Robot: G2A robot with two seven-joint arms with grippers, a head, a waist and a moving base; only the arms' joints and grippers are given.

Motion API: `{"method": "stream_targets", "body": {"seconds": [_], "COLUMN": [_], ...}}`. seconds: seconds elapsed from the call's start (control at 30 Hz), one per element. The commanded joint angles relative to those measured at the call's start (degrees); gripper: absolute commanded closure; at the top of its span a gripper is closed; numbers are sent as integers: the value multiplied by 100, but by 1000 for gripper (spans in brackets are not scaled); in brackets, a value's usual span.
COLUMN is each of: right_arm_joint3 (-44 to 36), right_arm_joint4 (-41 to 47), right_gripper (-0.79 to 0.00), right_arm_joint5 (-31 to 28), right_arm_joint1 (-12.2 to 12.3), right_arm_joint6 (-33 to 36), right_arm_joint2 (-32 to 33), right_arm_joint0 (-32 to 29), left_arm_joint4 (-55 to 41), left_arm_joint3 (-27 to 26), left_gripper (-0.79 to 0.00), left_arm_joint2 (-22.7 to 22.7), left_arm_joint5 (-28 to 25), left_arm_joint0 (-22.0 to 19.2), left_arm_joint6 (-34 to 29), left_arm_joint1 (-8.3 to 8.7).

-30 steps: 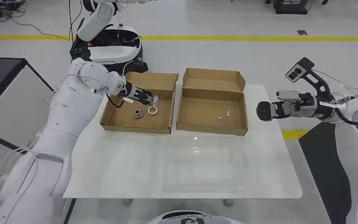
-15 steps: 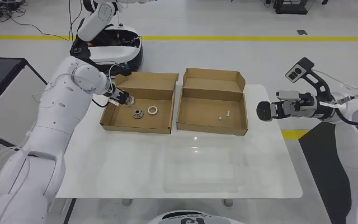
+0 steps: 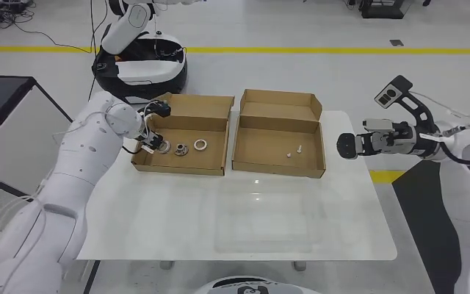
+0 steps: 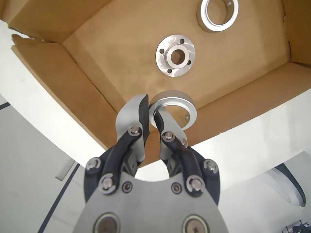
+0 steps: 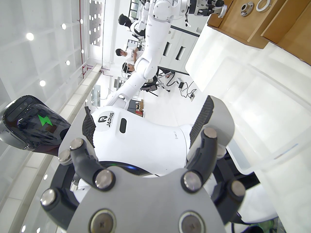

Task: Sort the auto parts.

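Left wrist view: left jaws pinch ring (image 4: 188,112) near flange (image 4: 163,58), box wall (image 4: 73,81); right jaws spread.

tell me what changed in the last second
The left gripper, shut on a silver metal ring, carried it across the left cardboard box, from above the loose silver ring to the box's outer end. The silver flanged hub, the loose silver ring and the open right gripper stayed put.

Left gripper (image 4: 150,109), clamped on a metal ring (image 4: 177,101), has shifted across the left box (image 4: 80,25) toward its outer end, apparently lower.
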Motion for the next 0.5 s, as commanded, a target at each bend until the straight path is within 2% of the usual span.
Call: {"method": "stream_targets", "body": {"seconds": [0.0, 0.2, 0.47], "right_arm_joint3": [0, 0, 0], "right_arm_joint4": [0, 0, 0], "right_gripper": [-785, -785, -785], "right_arm_joint5": [0, 0, 0], "right_arm_joint1": [0, 0, 0], "right_arm_joint6": [0, 0, 0], "right_arm_joint2": [0, 0, 0], "right_arm_joint0": [0, 0, 0], "left_arm_joint4": [84, 410, 749], "left_arm_joint3": [57, 219, 585], "left_gripper": [0, 0, 0], "left_arm_joint2": [56, 315, 651], "left_arm_joint5": [-15, -9, 68], "left_arm_joint0": [-5, -75, -210], "left_arm_joint6": [195, 583, 756], "left_arm_joint1": [-21, -123, -284]}}
